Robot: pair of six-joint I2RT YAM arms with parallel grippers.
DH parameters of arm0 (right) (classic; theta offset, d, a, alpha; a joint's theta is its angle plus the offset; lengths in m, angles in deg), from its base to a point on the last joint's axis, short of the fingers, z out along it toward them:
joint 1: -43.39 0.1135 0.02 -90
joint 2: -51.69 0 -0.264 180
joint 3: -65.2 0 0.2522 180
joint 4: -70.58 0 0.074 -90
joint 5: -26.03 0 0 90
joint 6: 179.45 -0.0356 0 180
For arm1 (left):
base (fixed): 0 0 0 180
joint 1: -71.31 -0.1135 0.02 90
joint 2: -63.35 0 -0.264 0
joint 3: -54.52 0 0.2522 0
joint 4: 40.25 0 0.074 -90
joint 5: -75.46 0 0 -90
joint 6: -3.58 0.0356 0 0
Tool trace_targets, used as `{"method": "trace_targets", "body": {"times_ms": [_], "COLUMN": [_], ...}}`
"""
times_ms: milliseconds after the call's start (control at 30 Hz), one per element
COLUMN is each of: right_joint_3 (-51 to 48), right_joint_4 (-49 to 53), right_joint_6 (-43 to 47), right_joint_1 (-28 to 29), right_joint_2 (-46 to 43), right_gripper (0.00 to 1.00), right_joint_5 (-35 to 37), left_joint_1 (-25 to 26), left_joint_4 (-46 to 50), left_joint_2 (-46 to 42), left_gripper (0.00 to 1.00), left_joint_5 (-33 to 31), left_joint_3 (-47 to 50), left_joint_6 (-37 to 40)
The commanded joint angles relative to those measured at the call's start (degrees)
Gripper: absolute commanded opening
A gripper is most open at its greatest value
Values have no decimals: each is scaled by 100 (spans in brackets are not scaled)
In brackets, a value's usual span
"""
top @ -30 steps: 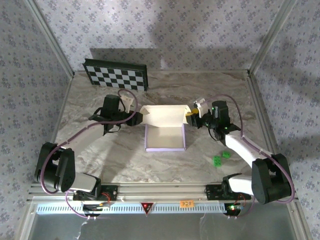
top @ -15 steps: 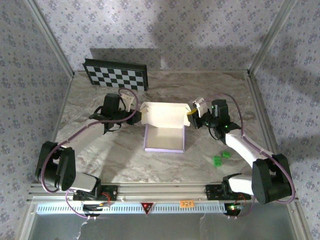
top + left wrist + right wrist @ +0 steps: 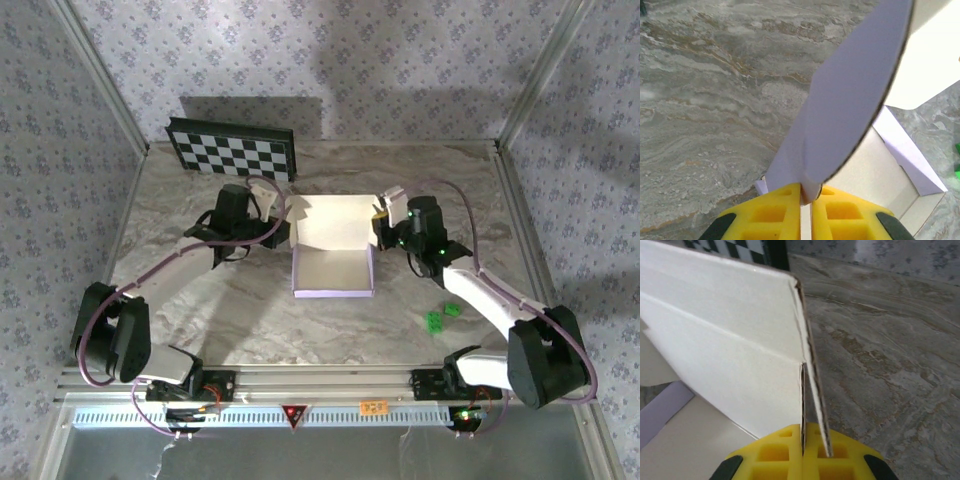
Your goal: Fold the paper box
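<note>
From above, we see the paper box (image 3: 333, 272) in the middle of the table (image 3: 200, 300). Its tray opens upward with the longer side running left to right, and the lid is raised along the far edge. The left pincer (image 3: 283, 230) and right pincer (image 3: 381, 226) grip the lid's two ends. Bare table lies in front, a checkerboard panel (image 3: 233, 150) stands far left, and green pieces (image 3: 441, 317) lie near right.

At the left wrist, the pincer clamps a lavender flap (image 3: 840, 110), with the tray to its right.

At the right wrist, the pincer pinches a white flap (image 3: 730, 340), with open table to its right.
</note>
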Motion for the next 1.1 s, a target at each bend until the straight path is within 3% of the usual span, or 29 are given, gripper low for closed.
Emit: {"method": "trace_targets", "body": {"times_ms": [0,367,600,900,1067], "right_joint_3": [364,1372,1711,1775,1847], "right_joint_4": [-279,112,-950,-3368,-3709], "right_joint_6": [-784,-2726,-2521,-737,-546], "right_joint_1": [371,1212,1690,1719,1722], "right_joint_2": [131,1347,2170,3074,3519], "right_gripper": [0,0,0,0,0], "right_joint_5": [1150,3704,5084,4989,5011], "left_joint_1": [112,135,129,-84,-97], "left_joint_4": [-294,-747,-1083,-1816,-2166], "left_joint_2": [-14,419,840,1519,1824], "left_gripper": [11,8,7,7,6], "left_joint_5": [-127,-517,-789,-799,-717], "left_joint_3": [-336,-682,-1001,-1361,-1422], "left_joint_6": [-162,-502,-511,-565,-686]}}
